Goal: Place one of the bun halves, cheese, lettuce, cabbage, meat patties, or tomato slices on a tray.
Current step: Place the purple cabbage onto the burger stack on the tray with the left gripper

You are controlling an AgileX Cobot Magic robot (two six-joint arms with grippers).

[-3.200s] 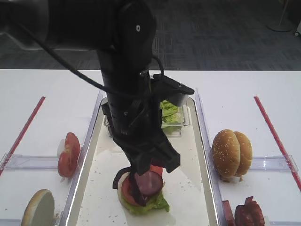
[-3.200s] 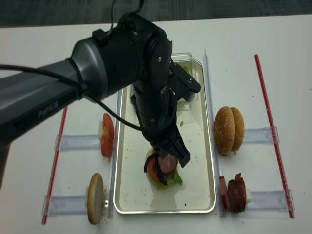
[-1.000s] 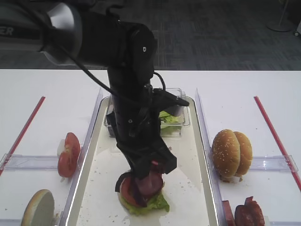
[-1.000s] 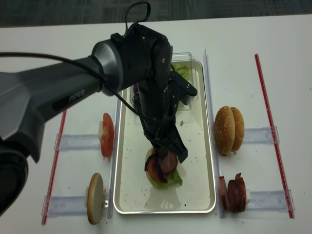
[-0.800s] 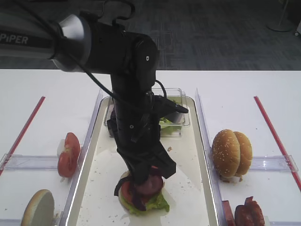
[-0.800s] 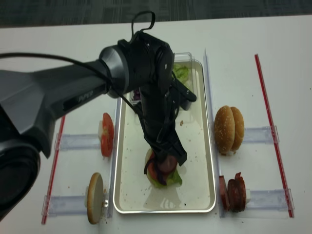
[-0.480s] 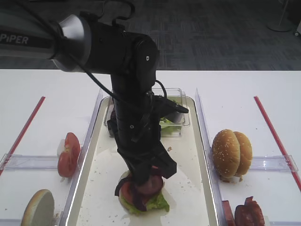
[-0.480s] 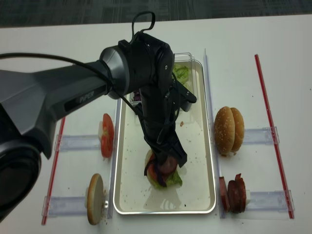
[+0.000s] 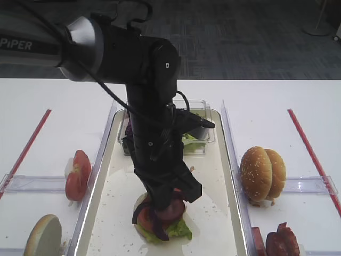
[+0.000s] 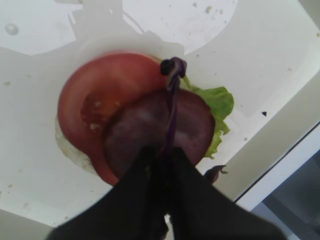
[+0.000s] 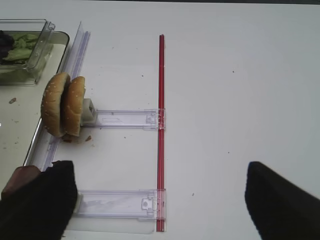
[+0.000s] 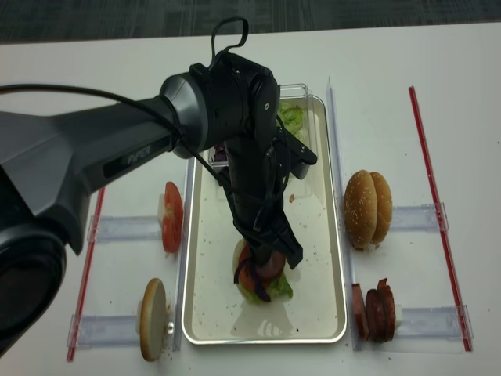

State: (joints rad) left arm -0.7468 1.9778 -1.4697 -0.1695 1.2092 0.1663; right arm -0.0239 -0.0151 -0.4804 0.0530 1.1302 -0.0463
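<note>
My left gripper [image 10: 161, 152] is shut on a thin purple strand of cabbage [image 10: 172, 95] that lies across a stack on the tray [image 10: 250, 50]. The stack shows a meat patty [image 10: 150, 132], a tomato slice [image 10: 95, 97], lettuce [image 10: 218, 104] and a pale bun half [image 10: 67, 150] underneath. From above, the left gripper [image 9: 165, 205] [image 12: 266, 262] sits right on the stack in the near part of the tray [image 9: 120, 184] [image 12: 211, 258]. My right gripper [image 11: 160, 205] is open over bare table, holding nothing.
A clear box [image 9: 196, 134] with lettuce and cabbage stands at the tray's far end. Right of the tray stand two bun halves [image 9: 262, 173] [image 11: 64, 105] and meat patties [image 12: 376, 309] in clear holders. Tomato slices [image 9: 77, 175] and a bun half [image 9: 42, 234] stand left. Red strips [image 11: 161, 125] mark the sides.
The left gripper has sunk slightly onto the stack, still shut on the cabbage. Nothing else has moved.
</note>
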